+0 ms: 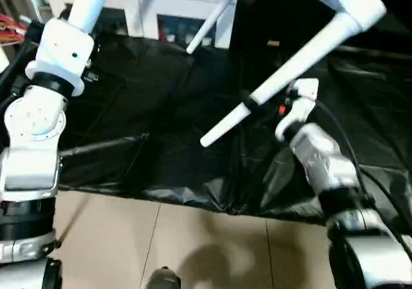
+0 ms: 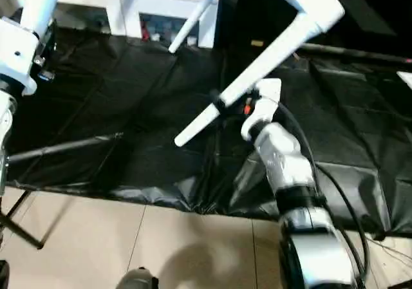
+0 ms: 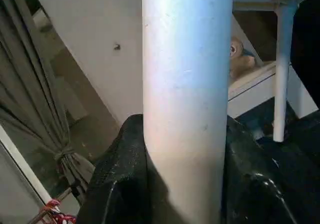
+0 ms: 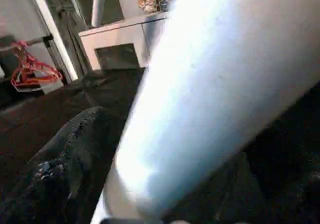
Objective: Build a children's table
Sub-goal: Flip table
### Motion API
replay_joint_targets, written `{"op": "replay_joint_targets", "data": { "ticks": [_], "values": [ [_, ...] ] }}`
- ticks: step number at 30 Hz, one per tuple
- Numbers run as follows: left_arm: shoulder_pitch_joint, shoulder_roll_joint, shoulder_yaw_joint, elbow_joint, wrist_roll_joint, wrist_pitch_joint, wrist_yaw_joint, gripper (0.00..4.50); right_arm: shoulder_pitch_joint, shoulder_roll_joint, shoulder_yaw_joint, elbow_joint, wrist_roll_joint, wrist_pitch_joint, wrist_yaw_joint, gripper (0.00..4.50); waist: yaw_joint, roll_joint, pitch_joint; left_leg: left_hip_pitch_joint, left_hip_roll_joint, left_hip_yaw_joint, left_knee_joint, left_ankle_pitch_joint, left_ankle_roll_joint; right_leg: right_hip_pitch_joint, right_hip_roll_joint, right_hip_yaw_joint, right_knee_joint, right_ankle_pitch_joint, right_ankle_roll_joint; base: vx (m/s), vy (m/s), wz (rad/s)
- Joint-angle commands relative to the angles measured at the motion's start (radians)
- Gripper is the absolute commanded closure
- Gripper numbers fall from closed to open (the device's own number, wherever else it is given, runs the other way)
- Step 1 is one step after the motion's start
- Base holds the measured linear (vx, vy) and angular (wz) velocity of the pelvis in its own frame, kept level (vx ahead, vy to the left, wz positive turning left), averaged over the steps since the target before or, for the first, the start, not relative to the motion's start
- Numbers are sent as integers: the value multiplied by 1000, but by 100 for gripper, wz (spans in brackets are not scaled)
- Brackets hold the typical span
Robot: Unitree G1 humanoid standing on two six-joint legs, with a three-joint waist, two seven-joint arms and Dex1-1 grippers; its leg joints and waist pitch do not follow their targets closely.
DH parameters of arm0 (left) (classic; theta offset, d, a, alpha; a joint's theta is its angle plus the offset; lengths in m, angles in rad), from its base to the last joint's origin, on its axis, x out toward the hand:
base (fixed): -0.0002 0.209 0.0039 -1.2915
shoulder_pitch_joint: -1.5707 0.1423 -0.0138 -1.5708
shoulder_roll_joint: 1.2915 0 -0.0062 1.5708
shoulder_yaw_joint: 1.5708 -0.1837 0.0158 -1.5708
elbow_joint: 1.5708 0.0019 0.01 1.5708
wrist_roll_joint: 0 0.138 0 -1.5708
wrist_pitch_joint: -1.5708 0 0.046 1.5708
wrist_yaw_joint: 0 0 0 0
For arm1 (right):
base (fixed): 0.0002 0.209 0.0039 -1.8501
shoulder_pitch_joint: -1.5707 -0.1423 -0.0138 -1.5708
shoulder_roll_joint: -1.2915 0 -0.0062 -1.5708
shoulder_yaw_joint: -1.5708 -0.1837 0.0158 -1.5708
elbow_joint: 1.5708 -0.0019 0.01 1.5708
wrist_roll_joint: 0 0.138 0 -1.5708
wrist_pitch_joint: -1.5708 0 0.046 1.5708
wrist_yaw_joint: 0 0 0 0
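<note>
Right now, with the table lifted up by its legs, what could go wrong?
1. The left gripper is closed on one leg, so the raised table may hang on that single grip and could swing or slip.
2. The right gripper stands open around another leg; if it closes off-centre, it may push that leg aside.
3. A far leg points toward the white cabinet; a swing could knock it.

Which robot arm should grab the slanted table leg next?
Probably the right. The right gripper sits open around the slanted leg, ready to close. The left gripper is busy, its jaws shut on another leg.
</note>
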Motion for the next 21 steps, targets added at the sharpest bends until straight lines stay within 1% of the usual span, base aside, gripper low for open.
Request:
{"op": "replay_joint_targets", "data": {
  "ticks": [1, 2, 3, 4, 5, 6, 7, 8, 9, 10, 11, 12, 14, 15, 16, 17, 18, 21],
  "values": [
    [40, 4, -29, -4, -11, 30, -53, 295, -41, 7, -40, 77, 19, -48, 22, 0, -11, 3, -46, 10, 47, -11, -87, -214, 17, 37, -73, 65, -96, -143, -168, 0, 0, 0],
    [42, 5, -28, -7, -11, 31, -54, 295, -45, 8, -41, 87, 19, -52, 22, 18, -11, 5, -49, 11, 48, -10, -85, -214, 21, 36, -74, 64, -92, -131, -174, 0, 0, 0],
    [56, 11, -22, -31, -11, 49, -60, 295, -76, 16, -54, 153, 31, -69, 52, 29, -14, 1, -43, 9, 48, -8, -88, -205, 30, 37, -71, 63, -91, -113, -182, 0, 0, 0],
    [56, 11, -22, -31, -11, 49, -60, 295, -76, 16, -54, 153, 31, -69, 52, 37, -18, -3, -36, 8, 47, -5, -90, -192, 45, 35, -66, 62, -93, -94, -188, 0, 0, 0],
    [62, 13, -20, -40, -11, 57, -61, 295, -88, 20, -61, 180, 38, -72, 74, 37, -18, 0, -36, 10, 48, -5, -91, -190, 48, 35, -66, 61, -93, -90, -187, 0, 0, 0],
    [62, 13, -20, -40, -11, 57, -61, 295, -88, 20, -61, 180, 38, -72, 74, 49, -25, 0, -33, 10, 50, -5, -93, -194, 54, 36, -66, 61, -92, -83, -192, 0, 0, 0],
    [68, 16, -17, -49, -9, 65, -60, 295, -96, 26, -73, 197, 52, -69, 108, 62, -28, -5, -30, 13, 52, -4, -95, -197, 55, 33, -63, 60, -94, -77, -194, 0, 0, 0],
    [72, 18, -15, -55, -9, 72, -58, 295, -105, 31, -87, 212, 64, -66, 141, 73, -31, -6, -26, 11, 52, -5, -96, -201, 60, 35, -64, 60, -93, -75, -199, 0, 0, 0],
    [72, 18, -14, -55, -9, 73, -58, 295, -105, 32, -89, 211, 67, -62, 149, 84, -34, -5, -24, 12, 53, -5, -97, -207, 60, 34, -65, 61, -94, -79, -200, 0, 0, 0],
    [73, 19, -13, -56, -9, 74, -56, 295, -107, 33, -94, 210, 76, -51, 171, 84, -35, -8, -23, 15, 53, -4, -97, -210, 62, 35, -65, 61, -96, -82, -202, 0, 0, 0],
    [74, 20, -12, -55, -11, 75, -55, 295, -114, 35, -102, 215, 83, -40, 193, 93, -36, -10, -24, 15, 54, -4, -98, -209, 64, 36, -65, 61, -95, -79, -204, 0, 0, 0],
    [73, 21, -12, -53, -13, 78, -50, 295, -130, 36, -116, 235, 89, -31, 233, 105, -36, -9, -22, 18, 55, -4, -99, -210, 66, 34, -65, 61, -96, -79, -209, 0, 0, 0],
    [72, 20, -14, -53, -14, 81, -47, 295, -142, 36, -124, 256, 89, -33, 255, 120, -36, -11, -21, 19, 56, -2, -101, -221, 63, 35, -68, 62, -99, -95, -216, 0, 0, 0],
    [71, 19, -14, -54, -14, 84, -46, 295, -150, 35, -129, 272, 88, -37, 268, 128, -36, -11, -18, 20, 57, -2, -102, -221, 57, 35, -69, 62, -100, -104, -218, 0, 0, 0],
    [72, 16, -14, -54, -14, 85, -44, 295, -154, 34, -130, 284, 85, -39, 282, 136, -37, -14, -18, 20, 57, -1, -102, -219, 57, 35, -70, 62, -101, -104, -218, 0, 0, 0],
    [71, 13, -14, -52, -14, 86, -42, 295, -157, 33, -131, 294, 83, -41, 291, 136, -38, -13, -17, 19, 57, -1, -103, -220, 55, 36, -70, 63, -100, -109, -220, 0, 0, 0],
    [72, 11, -14, -52, -15, 86, -41, 295, -157, 33, -131, 294, 83, -39, 296, 153, -38, -14, -15, 19, 57, -1, -104, -226, 53, 36, -71, 63, -103, -122, -219, 0, 0, 0],
    [80, -2, -15, -46, -24, 81, -32, 295, -148, 32, -128, 292, 82, -21, 351, 185, -38, -14, -13, 21, 60, 0, -106, -235, 49, 35, -73, 64, -106, -135, -215, 0, 0, 0]
  ]
}}
